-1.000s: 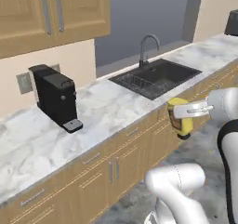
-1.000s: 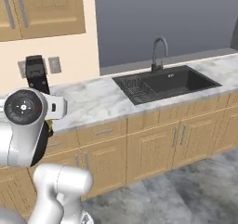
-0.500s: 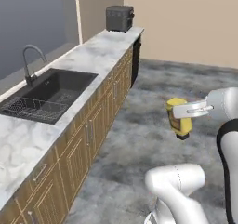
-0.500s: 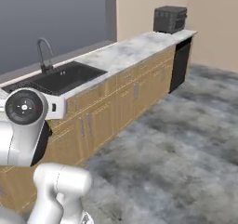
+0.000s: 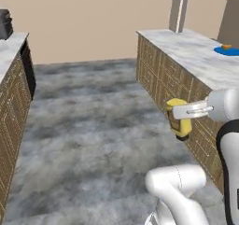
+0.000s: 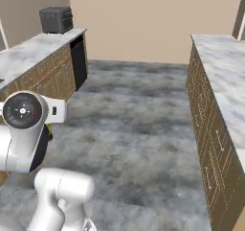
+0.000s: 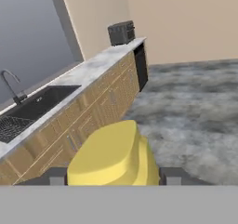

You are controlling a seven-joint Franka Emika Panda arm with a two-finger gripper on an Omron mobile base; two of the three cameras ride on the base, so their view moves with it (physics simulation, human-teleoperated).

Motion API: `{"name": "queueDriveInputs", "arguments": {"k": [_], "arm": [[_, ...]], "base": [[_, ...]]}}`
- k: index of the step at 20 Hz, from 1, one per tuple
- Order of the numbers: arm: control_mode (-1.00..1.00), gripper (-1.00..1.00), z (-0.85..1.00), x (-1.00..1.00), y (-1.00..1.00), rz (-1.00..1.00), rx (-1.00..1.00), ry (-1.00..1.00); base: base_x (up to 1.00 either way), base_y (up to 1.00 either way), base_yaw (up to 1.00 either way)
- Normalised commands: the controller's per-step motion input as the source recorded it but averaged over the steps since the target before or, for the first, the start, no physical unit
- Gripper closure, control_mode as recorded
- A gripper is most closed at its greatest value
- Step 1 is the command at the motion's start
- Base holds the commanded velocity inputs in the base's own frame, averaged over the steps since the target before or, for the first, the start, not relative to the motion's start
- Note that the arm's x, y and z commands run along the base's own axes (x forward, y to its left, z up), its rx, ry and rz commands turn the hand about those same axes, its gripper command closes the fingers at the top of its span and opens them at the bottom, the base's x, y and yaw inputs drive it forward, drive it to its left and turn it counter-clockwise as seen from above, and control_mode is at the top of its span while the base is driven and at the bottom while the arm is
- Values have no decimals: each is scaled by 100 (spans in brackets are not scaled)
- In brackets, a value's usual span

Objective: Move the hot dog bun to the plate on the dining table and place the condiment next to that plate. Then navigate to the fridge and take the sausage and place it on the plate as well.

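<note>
— What stood around the robot, biggest first?

— A grey mottled floor (image 5: 93,126) lay open between two runs of furniture. On one side was the dining table (image 5: 196,56), its white marble top over a tan base, close beside the arm in the left base view. Across the floor ran the marble-topped wooden cabinets (image 6: 43,67) with a dark sink (image 7: 32,107) and tap, and a dark toaster (image 6: 56,19) at their far end against the beige wall. On the far part of the table sat the plate (image 5: 228,51), bright blue, with the small tan hot dog bun (image 5: 226,46) on it.

— And the hand?

— The gripper (image 5: 179,112) was clamped on the condiment (image 5: 181,123); the yellow bottle hung cap-down between the fingers, seen against the table's tan side but higher than its top. In the hand view its yellow body (image 7: 111,155) sat between the two fingertips.

— Anything in the way?

— The table's edge stood between the bottle and the plate, well apart.

— What changed from half a second before?

— The base had turned: the whole view swung from the sink counter to the table, while the bottle stayed gripped the same way.
</note>
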Motion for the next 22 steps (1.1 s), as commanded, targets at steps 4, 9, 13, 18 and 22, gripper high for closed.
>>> {"name": "queueDriveInputs", "arguments": {"k": [4,9,13,18,22], "arm": [[100,100,0,0,0,0,0,0],[100,100,0,0,0,0,0,0],[100,100,0,0,0,0,0,0],[100,100,0,0,0,0,0,0],[100,100,0,0,0,0,0,0]], "base": [[10,-100,-71],[11,-100,-68],[15,-100,-64],[16,-100,-62],[32,-100,-57]]}}
